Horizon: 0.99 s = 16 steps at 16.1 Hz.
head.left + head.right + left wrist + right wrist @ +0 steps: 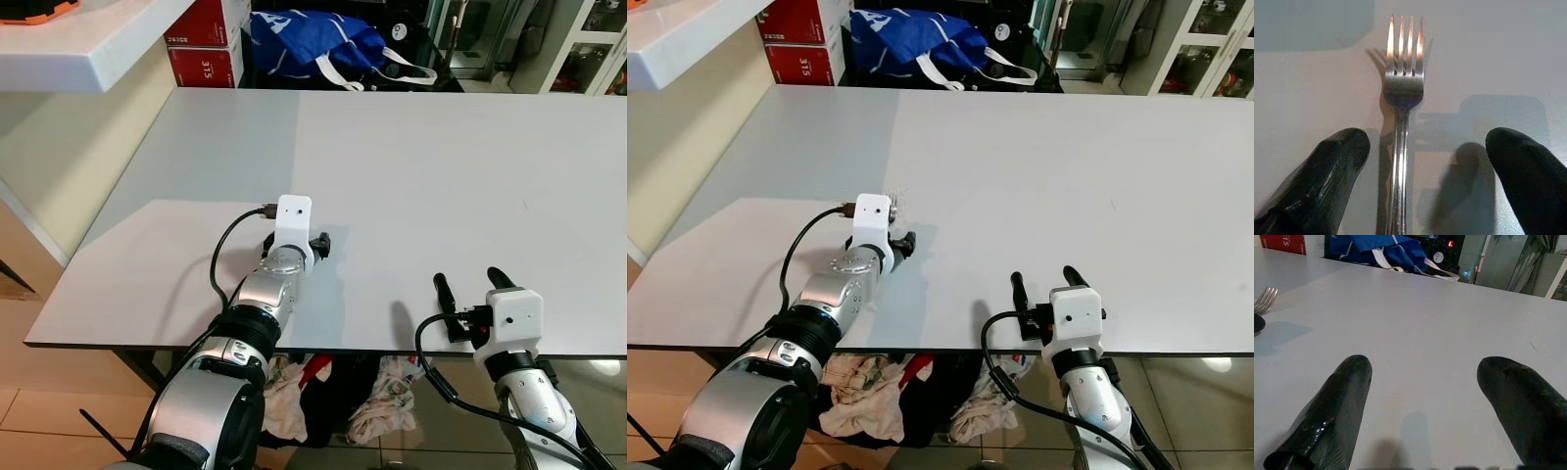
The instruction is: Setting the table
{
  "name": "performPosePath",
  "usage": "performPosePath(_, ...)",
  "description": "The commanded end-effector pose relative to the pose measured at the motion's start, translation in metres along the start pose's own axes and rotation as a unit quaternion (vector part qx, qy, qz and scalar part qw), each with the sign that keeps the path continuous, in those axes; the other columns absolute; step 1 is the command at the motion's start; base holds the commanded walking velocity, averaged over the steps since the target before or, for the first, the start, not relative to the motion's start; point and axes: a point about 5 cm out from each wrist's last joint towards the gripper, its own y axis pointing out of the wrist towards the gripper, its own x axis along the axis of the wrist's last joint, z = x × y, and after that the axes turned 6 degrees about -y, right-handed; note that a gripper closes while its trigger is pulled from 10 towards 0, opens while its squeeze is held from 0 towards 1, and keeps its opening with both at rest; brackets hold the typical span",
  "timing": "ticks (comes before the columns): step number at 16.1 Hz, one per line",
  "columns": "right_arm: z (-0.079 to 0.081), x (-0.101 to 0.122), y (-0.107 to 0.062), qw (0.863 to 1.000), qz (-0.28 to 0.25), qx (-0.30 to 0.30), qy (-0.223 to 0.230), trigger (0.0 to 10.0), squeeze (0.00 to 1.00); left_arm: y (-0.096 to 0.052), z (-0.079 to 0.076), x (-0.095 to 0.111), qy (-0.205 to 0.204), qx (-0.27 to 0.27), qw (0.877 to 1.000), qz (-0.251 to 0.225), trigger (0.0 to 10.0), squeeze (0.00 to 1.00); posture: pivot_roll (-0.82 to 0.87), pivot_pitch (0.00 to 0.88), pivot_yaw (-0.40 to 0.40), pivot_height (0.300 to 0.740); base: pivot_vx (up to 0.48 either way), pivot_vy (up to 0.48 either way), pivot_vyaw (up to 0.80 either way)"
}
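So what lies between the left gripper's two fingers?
In the left wrist view, the fork lies flat on the white table between the open left gripper's fingers, touching neither.

Open table (441,166) ahead (fork (1402,98) aside)

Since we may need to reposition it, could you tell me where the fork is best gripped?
Grip the fork on its slim handle just below the tines, coming straight down. It lies flat on the table between the left gripper's open jaws, so closing across the handle's narrow width suits.
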Motion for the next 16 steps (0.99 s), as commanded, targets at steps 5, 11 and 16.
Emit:
performPosePath(5,0.0,-0.005,-0.01,1.0,0.017,0.003,0.0,10.0,0.0,-0.001,0.0,0.004,0.006,-0.014,1.0,-0.014,10.0,1.0,-0.2,0.0,0.037,0.727,0.0,0.0,0.0)
performPosePath(11,0.002,-0.008,-0.008,1.0,0.019,0.007,0.003,10.0,0.0,-0.005,-0.001,0.014,0.03,-0.032,0.998,-0.039,10.0,0.0,-0.19,0.0,0.035,0.727,0.0,0.0,0.0)
performPosePath(16,0.001,-0.013,-0.008,1.0,0.023,0.008,0.002,10.0,0.0,-0.02,0.006,0.037,0.062,-0.032,0.99,-0.122,10.0,0.0,-0.18,0.0,0.03,0.727,0.0,0.0,0.0)
